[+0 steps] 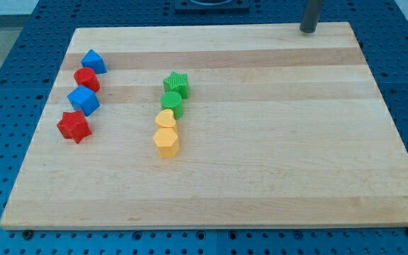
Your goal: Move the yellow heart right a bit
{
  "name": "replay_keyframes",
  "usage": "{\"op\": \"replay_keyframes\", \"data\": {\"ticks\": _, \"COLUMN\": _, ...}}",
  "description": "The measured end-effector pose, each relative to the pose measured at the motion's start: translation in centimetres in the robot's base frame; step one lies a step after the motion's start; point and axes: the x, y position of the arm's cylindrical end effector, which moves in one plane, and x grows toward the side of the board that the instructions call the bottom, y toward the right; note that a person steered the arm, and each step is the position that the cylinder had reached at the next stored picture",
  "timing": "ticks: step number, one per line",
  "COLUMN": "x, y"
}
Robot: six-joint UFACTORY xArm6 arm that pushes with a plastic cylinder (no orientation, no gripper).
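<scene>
Yellow heart block: wedged between green round block and yellow hexagonal block.
Tip: parked at wooden board top edge, well apart.
Jaws: none fitted, nothing held.

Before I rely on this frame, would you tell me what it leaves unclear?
- Rod: cut off by the view's top edge; only its lower end shows, my tip at the board's far edge, far from every block.
- Yellow heart: its near side is hidden by the other yellow block; whether they touch is unclear.
- Small shapes: the round red block and lower green block are too small to name.
</scene>
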Motion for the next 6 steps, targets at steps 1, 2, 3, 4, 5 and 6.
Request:
{"op": "replay_keyframes", "data": {"ticks": 1, "x": 0.0, "y": -0.1}}
{"op": "replay_keyframes", "data": {"ticks": 2, "x": 2.3, "y": -1.0}}
{"op": "replay_keyframes", "data": {"ticks": 3, "x": 8.2, "y": -1.8}}
{"op": "replay_keyframes", "data": {"ticks": 4, "x": 17.5, "y": -2.9}}
{"op": "replay_keyframes", "data": {"ticks": 5, "x": 27.2, "y": -6.2}}
{"op": "replay_keyframes", "data": {"ticks": 6, "x": 35.6, "y": -12.8}}
